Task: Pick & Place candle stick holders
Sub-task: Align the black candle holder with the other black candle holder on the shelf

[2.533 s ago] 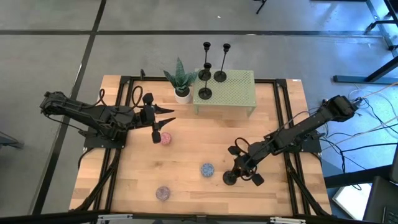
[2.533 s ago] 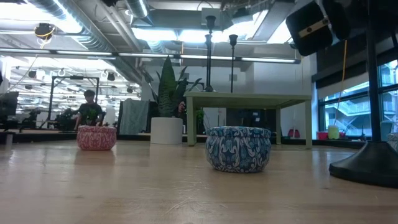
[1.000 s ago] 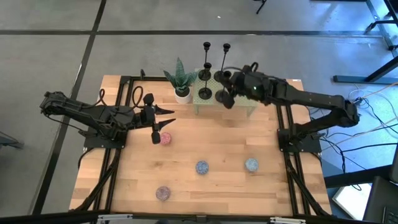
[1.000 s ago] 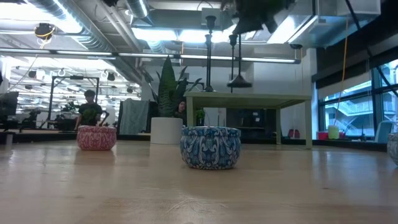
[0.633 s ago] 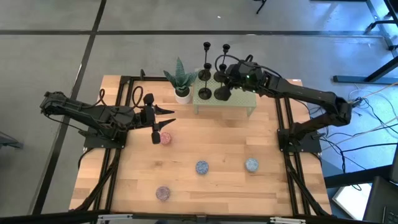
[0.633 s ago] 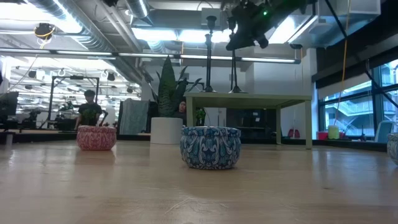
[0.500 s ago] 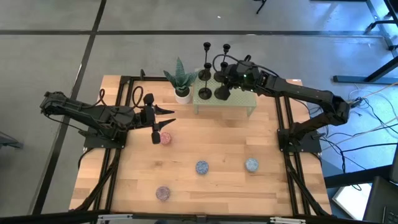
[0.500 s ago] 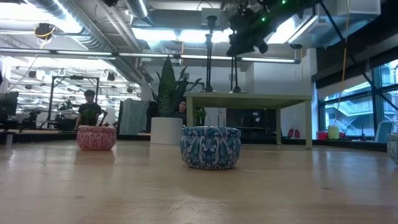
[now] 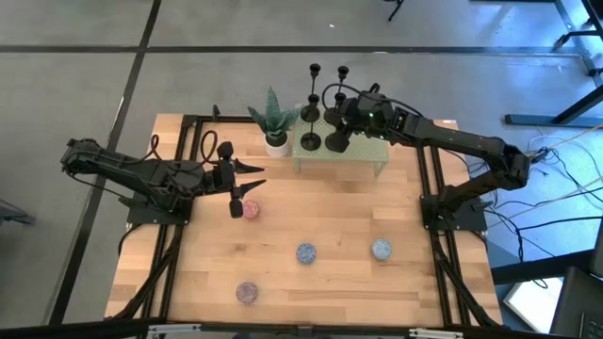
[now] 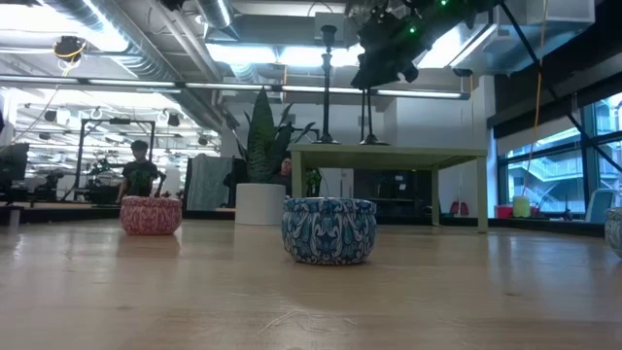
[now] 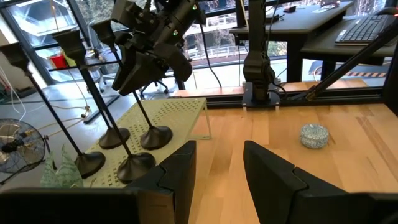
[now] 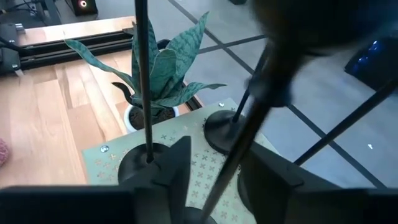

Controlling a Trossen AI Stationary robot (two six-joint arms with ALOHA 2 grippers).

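Candle stick holders (image 9: 325,118): four, upright on the green perforated stand (image 9: 363,141) at the far edge of the wooden surface (image 9: 301,217), next to the potted plant (image 9: 273,127).
Right pincer (image 9: 347,111): over the stand, at the stem of the nearest holder (image 11: 146,134), its base down on the stand; clenched or released, cannot tell.
Left pincer (image 9: 247,176): released, grasping nothing, hovering above the pink tin (image 9: 251,210).
Other tins: blue (image 9: 306,253), pale blue (image 9: 381,250), purple (image 9: 247,293).

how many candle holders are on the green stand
4, all on the green stand: bases at front left, back left, back middle, and front middle under the right claw.
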